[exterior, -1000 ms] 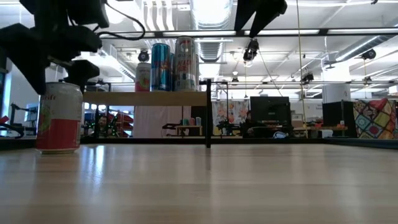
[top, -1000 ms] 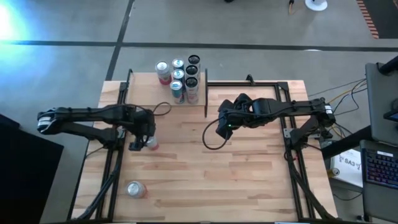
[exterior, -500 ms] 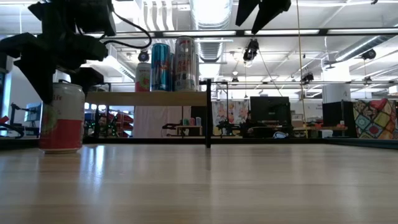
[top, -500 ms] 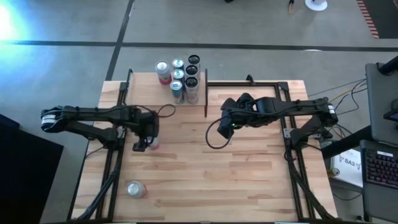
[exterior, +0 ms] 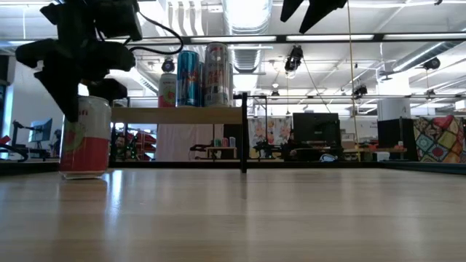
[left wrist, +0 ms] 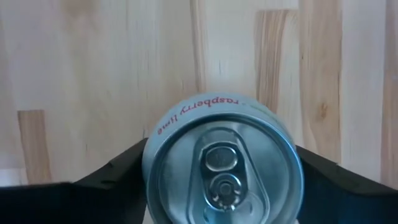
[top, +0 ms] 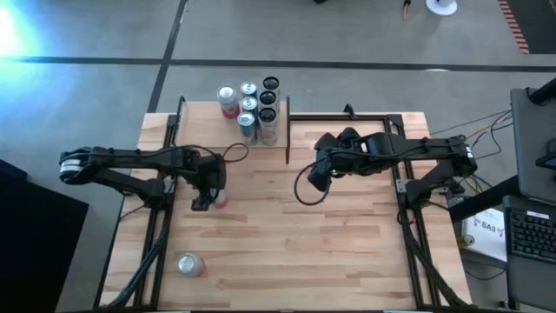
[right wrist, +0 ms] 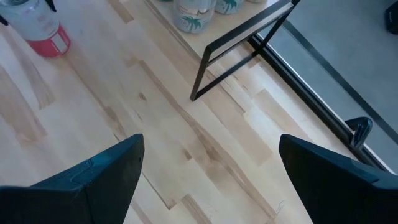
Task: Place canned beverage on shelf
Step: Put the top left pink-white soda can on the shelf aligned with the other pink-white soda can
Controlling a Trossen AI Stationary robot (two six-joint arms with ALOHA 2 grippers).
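A red-and-white can (top: 220, 198) stands upright left of the table's middle, its silver top filling the left wrist view (left wrist: 222, 168). My left gripper (top: 212, 196) reaches down over it and is shut on it. The shelf (top: 208, 130), a light-wood board with dark end panels, stands at the table's far edge and carries several upright cans (top: 258, 109); it also shows in the low view (exterior: 175, 115). My right gripper (top: 318, 176) hangs open and empty above the table's middle, right of the shelf's end panel (right wrist: 236, 50). My left gripper pinches the can's side wall just below the top rim (left wrist: 152, 180) between its two fingers (left wrist: 118, 177), one on each side. The fingers come from above, pointing down. The can is upright, its base (exterior: 84, 173) at the tabletop or barely above it; which, I cannot tell.
Another can (top: 189, 264) stands upright near the table's near left corner. Dark frame rails (top: 404, 187) run along the table's left and right sides. Bare wood (top: 330, 252) spreads over the near right part.
My left gripper has gone a little toward the table's right edge, and the red-and-white can has gone with it, staying upright. My right gripper has drifted a little toward the right edge, still open.
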